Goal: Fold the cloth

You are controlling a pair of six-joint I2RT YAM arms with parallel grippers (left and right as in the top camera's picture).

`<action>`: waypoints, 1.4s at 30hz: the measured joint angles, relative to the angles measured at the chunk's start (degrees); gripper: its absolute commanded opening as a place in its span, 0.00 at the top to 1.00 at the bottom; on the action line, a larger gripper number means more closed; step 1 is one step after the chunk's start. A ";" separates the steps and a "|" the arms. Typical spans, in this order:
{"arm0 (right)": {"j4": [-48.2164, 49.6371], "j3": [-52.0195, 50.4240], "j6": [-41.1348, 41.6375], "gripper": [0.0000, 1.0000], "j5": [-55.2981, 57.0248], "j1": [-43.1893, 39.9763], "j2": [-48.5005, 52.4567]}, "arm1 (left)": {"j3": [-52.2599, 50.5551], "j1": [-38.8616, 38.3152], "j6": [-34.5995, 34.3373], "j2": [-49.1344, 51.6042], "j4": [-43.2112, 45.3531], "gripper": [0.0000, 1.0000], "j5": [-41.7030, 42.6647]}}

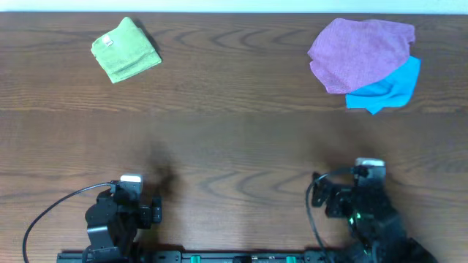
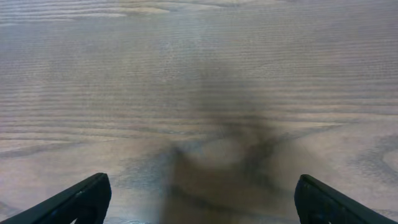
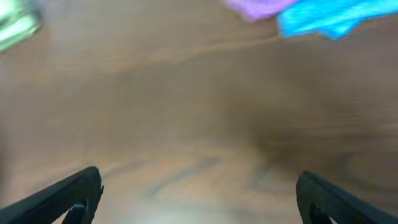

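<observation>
Start at the far left of the bench (image 1: 234, 109): your lime-green cloth (image 1: 126, 50) lies there, flat on the wood and folded into a small, thick square that sits turned at an angle to the bench edge. You can see its white tag (image 1: 107, 42) on the top face, close to the far left corner. It has nothing on it and nothing touching it, and it is well apart from both arms.

Come to the near edge, left of the middle, and you find the left pincer (image 2: 200, 198). Its two dark fingers (image 2: 81, 199) stand wide, one at each lower corner of its wrist view, with only bare wood grain and a soft shadow between them. It holds nothing.

Further right along the near edge is the right pincer (image 3: 199, 190). Its fingers are spread just as wide and it also holds nothing. Its wrist view is blurred, so you can make out little beyond a green smear at the upper left and purple and blue at the top right.

At the far right lies the purple cloth (image 1: 362, 52), loosely spread and rumpled. It rests on a blue cloth (image 1: 391, 86), which shows only along the purple cloth's right and near sides. This pile is well apart from your lime-green cloth, on the opposite side of the bench.
</observation>
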 measured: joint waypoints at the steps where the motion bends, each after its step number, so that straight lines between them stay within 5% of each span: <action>1: 1.70 -1.38 -1.11 0.01 0.52 -1.53 -0.31 | 0.00 0.00 0.00 0.00 0.00 0.05 0.00; 6: 11.32 -12.44 -10.73 0.01 -2.05 -12.13 -5.62 | -0.02 0.00 0.00 0.00 0.00 0.05 0.00; 17: 12.09 -21.53 -23.50 0.01 -11.23 -27.04 -15.19 | -0.07 0.00 0.00 -0.11 0.07 0.05 -0.02; 42: 7.08 -21.42 -28.30 0.01 -16.31 -29.05 -20.15 | -0.09 0.00 0.00 -0.11 0.07 0.05 -0.02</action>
